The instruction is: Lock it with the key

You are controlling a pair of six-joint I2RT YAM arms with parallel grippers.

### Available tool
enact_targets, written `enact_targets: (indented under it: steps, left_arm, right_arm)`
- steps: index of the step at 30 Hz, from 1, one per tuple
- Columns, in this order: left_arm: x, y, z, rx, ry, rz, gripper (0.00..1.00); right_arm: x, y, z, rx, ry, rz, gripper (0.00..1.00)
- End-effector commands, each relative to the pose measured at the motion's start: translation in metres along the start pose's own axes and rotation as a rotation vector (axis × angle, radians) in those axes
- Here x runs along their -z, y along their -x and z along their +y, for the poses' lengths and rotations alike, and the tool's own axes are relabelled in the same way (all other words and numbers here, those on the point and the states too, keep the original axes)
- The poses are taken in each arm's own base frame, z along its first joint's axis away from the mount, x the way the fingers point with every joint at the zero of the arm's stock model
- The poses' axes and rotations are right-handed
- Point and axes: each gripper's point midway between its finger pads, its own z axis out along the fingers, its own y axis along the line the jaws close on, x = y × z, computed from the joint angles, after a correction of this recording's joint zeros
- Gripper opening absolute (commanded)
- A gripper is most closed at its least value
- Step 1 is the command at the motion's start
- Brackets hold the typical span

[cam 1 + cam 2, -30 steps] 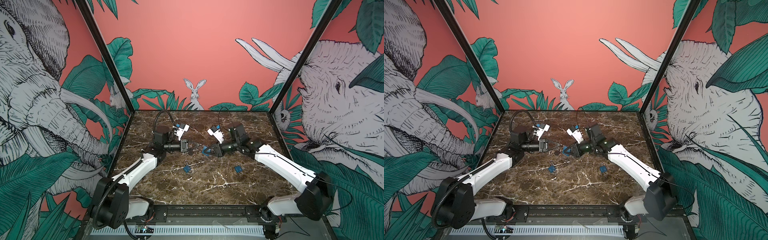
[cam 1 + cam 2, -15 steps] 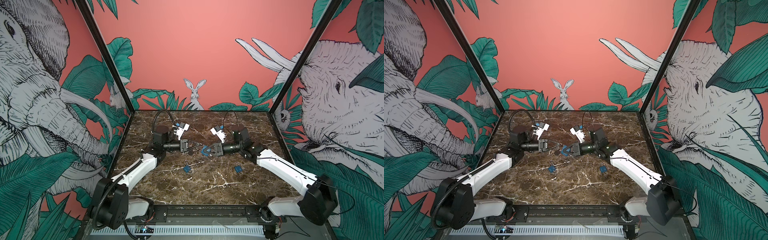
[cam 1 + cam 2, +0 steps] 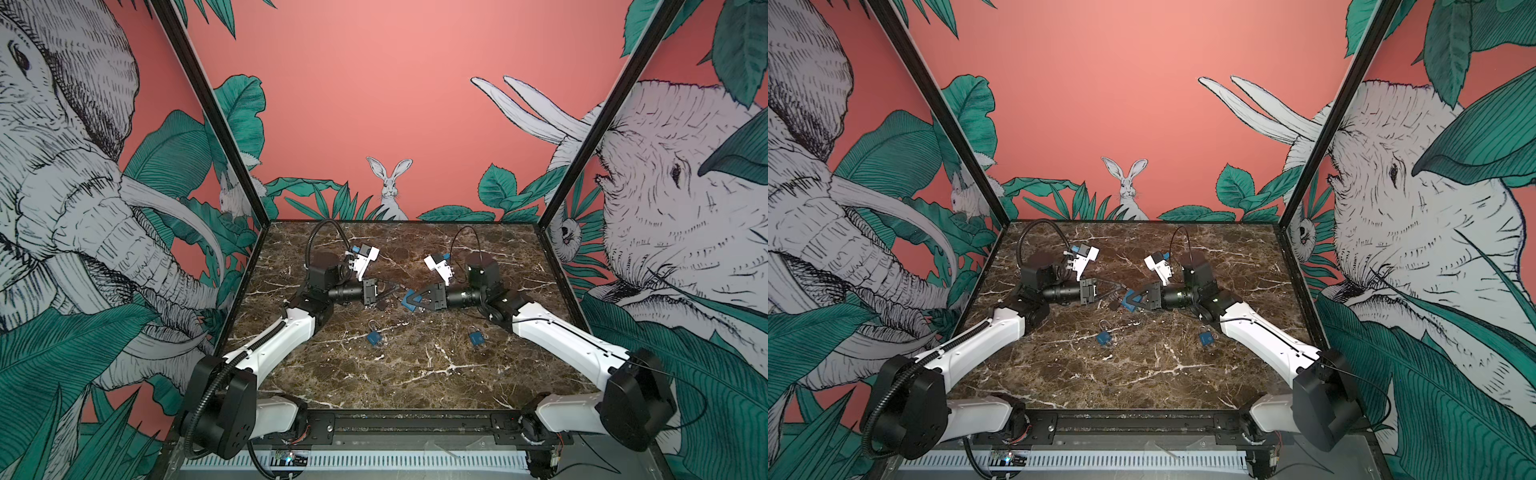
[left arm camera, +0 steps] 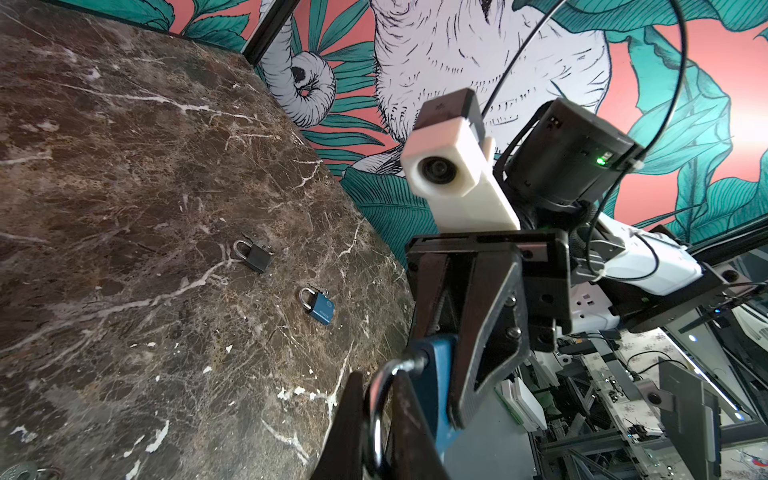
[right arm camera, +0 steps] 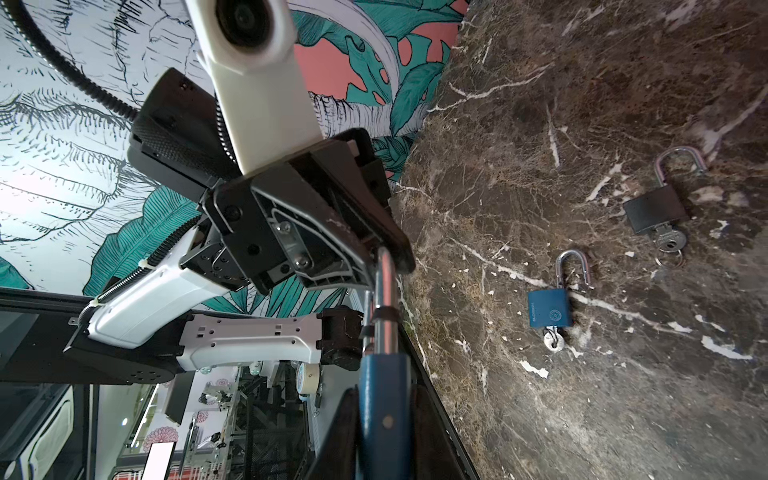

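A blue padlock [image 3: 409,300] [image 3: 1128,302] hangs above mid-table between both grippers. My right gripper [image 5: 384,399] [image 3: 411,301] is shut on its blue body [image 5: 384,419]. The left gripper [image 4: 376,386] [image 3: 397,287] is shut on its silver shackle [image 4: 374,415] [image 5: 384,282]. The blue body [image 4: 440,374] shows beyond the left fingers. No key shows in the held padlock; its keyhole end is hidden between the right fingers.
On the marble lie a blue padlock [image 5: 548,313] [image 3: 375,336] and a black padlock [image 5: 654,208], both with open shackles and keys in them. Another blue padlock [image 4: 320,307] [image 3: 476,336] and a black one [image 4: 257,257] lie nearer the right arm.
The right wrist has swung level and drawn slightly right, still holding the blue padlock. The left arm has stayed where it was.
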Motion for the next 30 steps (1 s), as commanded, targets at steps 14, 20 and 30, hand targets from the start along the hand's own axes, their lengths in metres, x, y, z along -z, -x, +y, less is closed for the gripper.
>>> enact_targets:
  steps: [14, 20, 30]
  left_arm:
    - [-0.015, -0.059, 0.055, 0.111, 0.162, 0.056, 0.00]
    - [-0.016, -0.061, 0.050, 0.106, 0.141, 0.020, 0.00]
    - [-0.012, -0.080, 0.027, 0.119, 0.116, 0.038, 0.00]
  right_arm:
    - [0.024, 0.014, 0.121, 0.392, 0.344, -0.050, 0.00]
    - [0.023, 0.014, 0.120, 0.389, 0.335, -0.051, 0.00]
    - [0.019, 0.017, 0.108, 0.398, 0.273, -0.061, 0.00]
